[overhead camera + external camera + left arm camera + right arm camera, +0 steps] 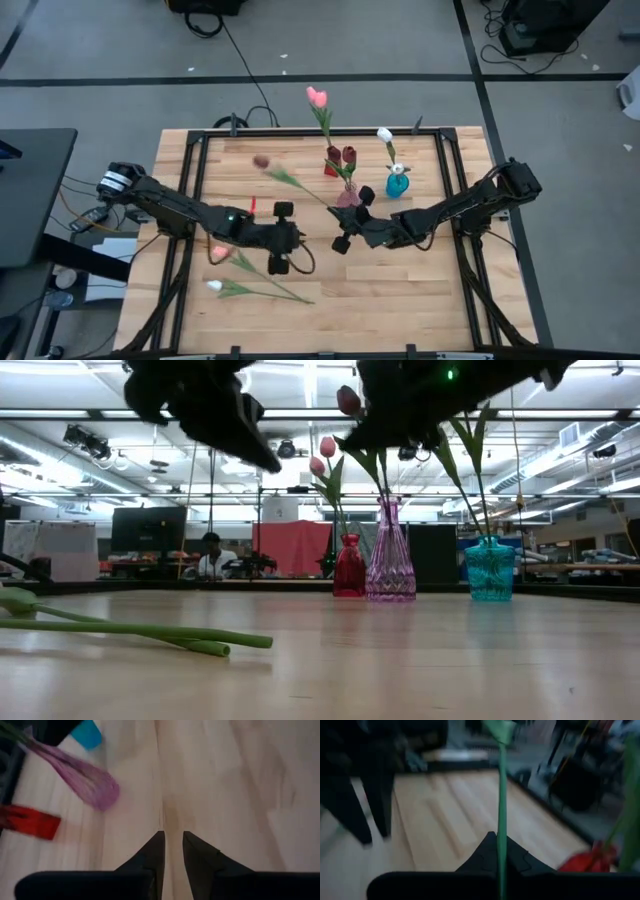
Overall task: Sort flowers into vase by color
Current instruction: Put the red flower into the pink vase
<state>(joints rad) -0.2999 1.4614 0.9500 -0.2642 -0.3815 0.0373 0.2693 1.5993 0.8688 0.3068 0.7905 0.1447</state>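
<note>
My right gripper (340,212) (500,852) is shut on the green stem of a maroon-headed flower (262,160) (348,400), which hangs above mid-table. Facing it from the left, my left gripper (300,238) (173,845) stands a narrow gap open, with nothing between its fingers. At the far middle of the table stand three vases. A red vase (333,165) holds a pink tulip, a purple vase (347,195) holds maroon flowers, and a blue vase (397,185) holds a white flower (385,134). My right gripper pinches the flower's thin green stem (501,837) between its two fingers (482,857), toward the stem's lower end. The fingers come roughly level from the table's right and lie across the stem. The flower is lifted clear of the table, and its head points toward the far left.
A pink flower (218,254) and a white flower (213,286) lie flat on the table at the near left, under and in front of the left arm. Their stems (130,630) run toward the middle. A black frame (190,170) borders the table.
</note>
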